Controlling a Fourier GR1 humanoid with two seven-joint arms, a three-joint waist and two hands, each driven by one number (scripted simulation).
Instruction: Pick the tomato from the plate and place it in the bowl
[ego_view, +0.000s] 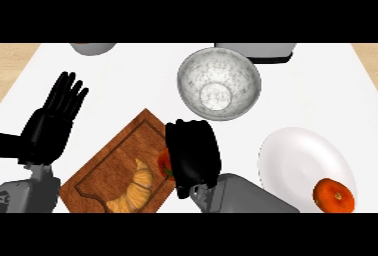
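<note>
Under the right hand (193, 152), whose fingers curl downward over a wooden cutting board (111, 165), a red-orange round thing with a bit of green shows at the thumb side. This looks like the tomato (163, 162), mostly hidden; whether the fingers truly close round it cannot be told for sure, though they seem curled about it. Beside it, toward the wrist, lies a croissant (135, 185). Ahead of the fingertips sits the speckled metal bowl (219, 84), apart from the hand. To the hand's outer side is a white plate (295, 150) bearing an orange fruit (334, 195) near its lower rim.

The likely risk is a slip: a smooth, round tomato caught at the hand's edge could roll out during the lift, or knock the croissant. Confusing the orange fruit for the target is another hazard.

The left hand (52, 125) rests spread, fingers up, far off to the other side.
</note>
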